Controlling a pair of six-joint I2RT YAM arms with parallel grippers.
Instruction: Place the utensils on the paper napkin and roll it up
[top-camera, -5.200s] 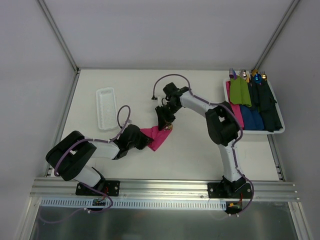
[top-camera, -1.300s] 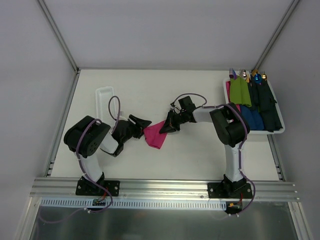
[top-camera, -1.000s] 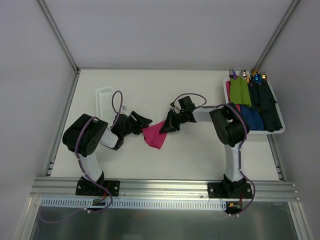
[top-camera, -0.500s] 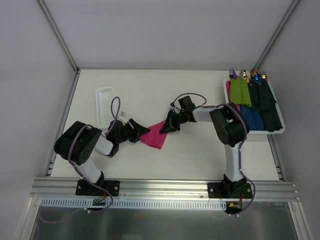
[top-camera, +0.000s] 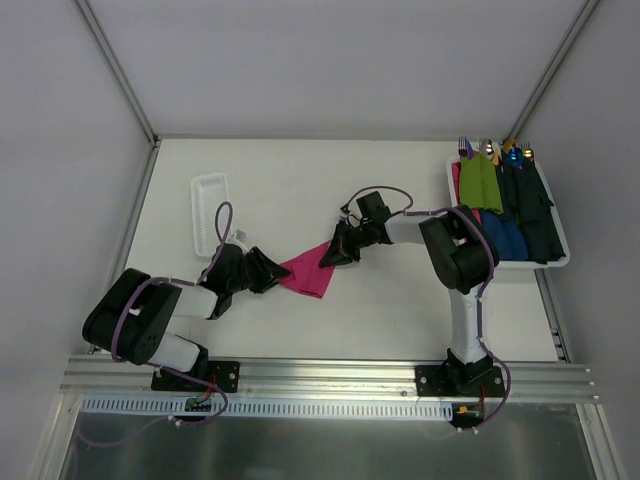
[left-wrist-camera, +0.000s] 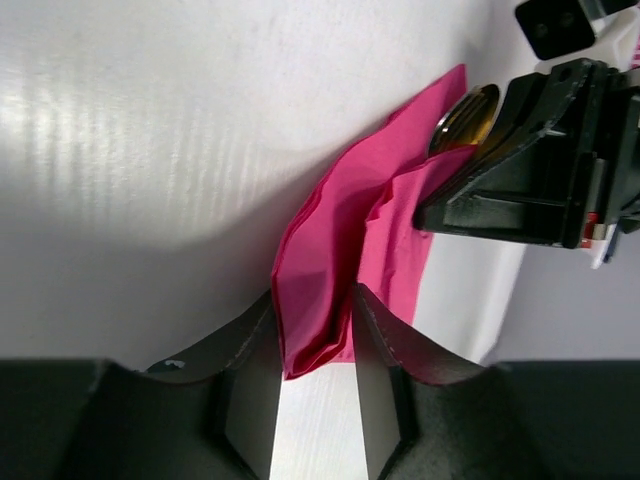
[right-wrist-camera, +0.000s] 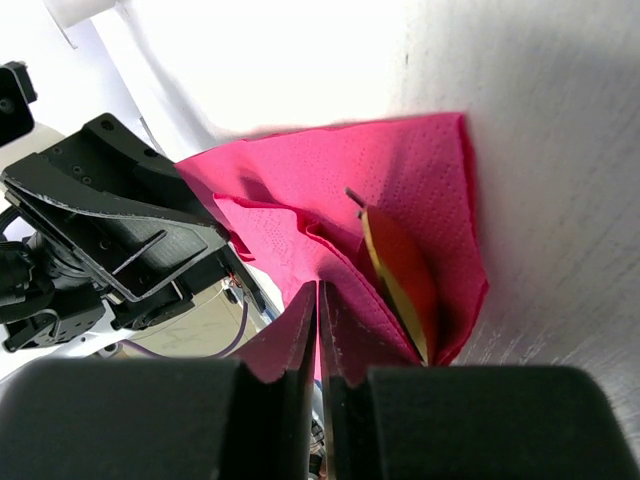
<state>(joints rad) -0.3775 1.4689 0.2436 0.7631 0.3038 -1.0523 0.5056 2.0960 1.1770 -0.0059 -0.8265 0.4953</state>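
Note:
The paper napkin (top-camera: 305, 275), bright magenta-pink, lies loosely folded on the table between my two grippers. In the left wrist view its rolled near end (left-wrist-camera: 330, 250) fills the gap between my left gripper's (left-wrist-camera: 312, 300) fingers and touches both. My left gripper (top-camera: 270, 272) sits at the napkin's left end. My right gripper (top-camera: 332, 254) is at the upper right corner, its jaws (right-wrist-camera: 318, 290) pressed together on a napkin layer (right-wrist-camera: 400, 180). One gold utensil, a spoon bowl (right-wrist-camera: 400, 275), shows inside the fold and peeks out (left-wrist-camera: 465, 115) beside the right gripper's tip. Any other utensils are hidden.
A long white tray (top-camera: 210, 205) lies at the back left. At the right edge a white tray (top-camera: 555, 262) holds green, blue and navy napkin rolls (top-camera: 480, 180) with coloured cutlery ends. A metal rail (top-camera: 320, 375) runs along the near edge.
My left gripper swung down and left, lined up with the napkin's left end, and its jaws opened around the fold. The right gripper stayed put on the napkin.

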